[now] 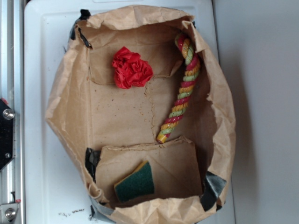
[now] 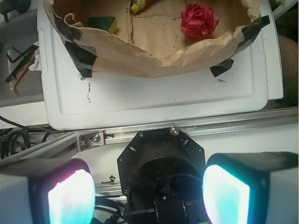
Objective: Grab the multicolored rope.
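Observation:
The multicolored rope (image 1: 181, 88), twisted from red, yellow and pale green strands, lies along the right inside wall of an opened brown paper bag (image 1: 65, 107), its yellow end toward the bag's middle. In the wrist view only that yellow end of the rope (image 2: 138, 6) peeks in at the top edge. My gripper (image 2: 148, 198) is open, with its two glowing pads far apart and nothing between them. It hangs over the robot's black base, well short of the bag. The exterior view does not show the gripper.
A red ruffled cloth ball (image 1: 131, 68) sits in the bag's upper part, and a green-and-yellow sponge (image 1: 135, 182) lies on a flap at its lower edge. The bag rests on a white lid (image 2: 154, 100). An aluminium rail (image 2: 187, 128) runs between lid and base.

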